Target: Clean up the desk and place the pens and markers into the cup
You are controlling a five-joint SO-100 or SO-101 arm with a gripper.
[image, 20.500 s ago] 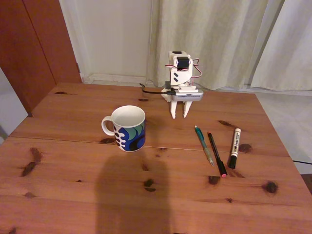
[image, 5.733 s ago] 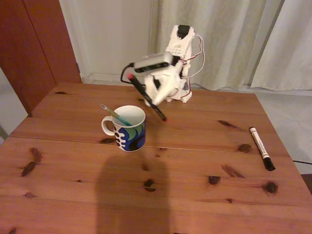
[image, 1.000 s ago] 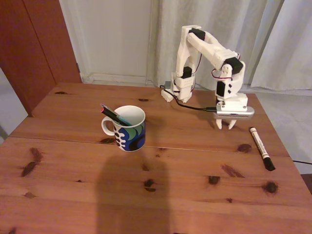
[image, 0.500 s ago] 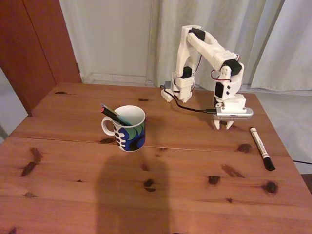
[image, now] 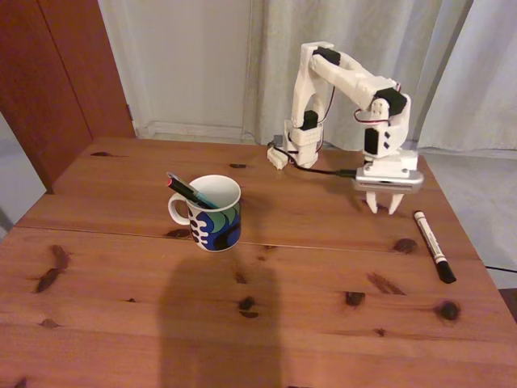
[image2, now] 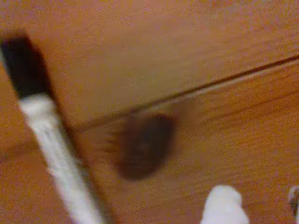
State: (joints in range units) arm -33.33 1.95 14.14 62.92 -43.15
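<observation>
Since half a second ago: gripper (image: 384,209) shifted right in the fixed view, nearer the marker (image: 435,246); cup, pens and marker unmoved.

Arm: white, base at the far edge of the desk (image: 113,323), reaching forward and right in the fixed view, a black cable trailing from base toward the wrist.

Gripper: points down at the desk, tips close above the wood; fingers spread apart with a clear gap between them, nothing held. Stands just left of and behind the marker's white end, not touching it.

Marker: white barrel, black cap; lies flat near the right edge of the desk in the fixed view, cap end toward the camera, white end toward the gripper. In the wrist view it (image2: 51,140) runs as a blurred diagonal along the left side, black cap uppermost.

Cup (image: 212,213): upright, left of centre in the fixed view, handle to the left, well apart from gripper and marker.

Pens (image: 188,191): two, standing tilted inside the cup, leaning on its left rim; black pen with red-pink end uppermost, teal pen beside it.

Desk: reddish-brown pine, dark knots, a seam across it. Wrist view shows the seam (image2: 224,81) and one dark knot (image2: 145,144), both blurred, plus a white fingertip (image2: 224,205) at the lower edge.
</observation>
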